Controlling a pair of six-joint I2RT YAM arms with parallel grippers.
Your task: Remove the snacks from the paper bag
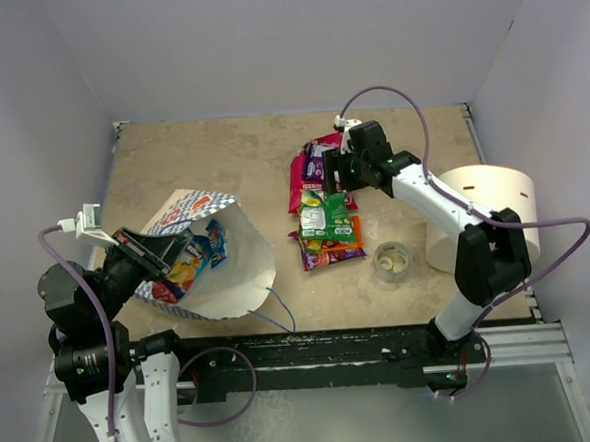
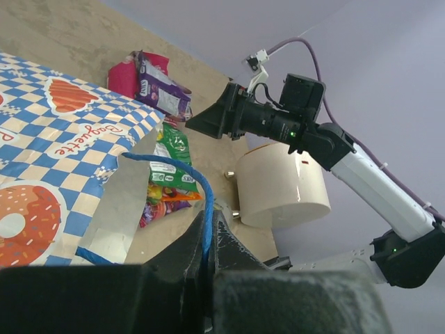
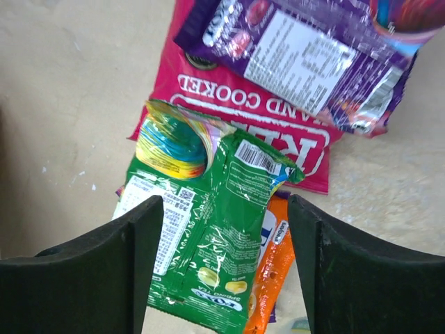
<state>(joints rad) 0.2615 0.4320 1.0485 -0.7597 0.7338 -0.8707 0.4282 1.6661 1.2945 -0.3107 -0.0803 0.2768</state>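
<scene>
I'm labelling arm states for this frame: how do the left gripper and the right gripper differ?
The left gripper is shut, pinching the blue cord handle of the paper bag; the right gripper is open and holds nothing. The left gripper sits at the bag's mouth; the right gripper hangs over the snacks lying outside it, directly above the green packet. Both are black and two-fingered.

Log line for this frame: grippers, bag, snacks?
left gripper: shut on blue cord handle of paper bag | right gripper: open over green packet on snack pile | bag: packets inside
</scene>
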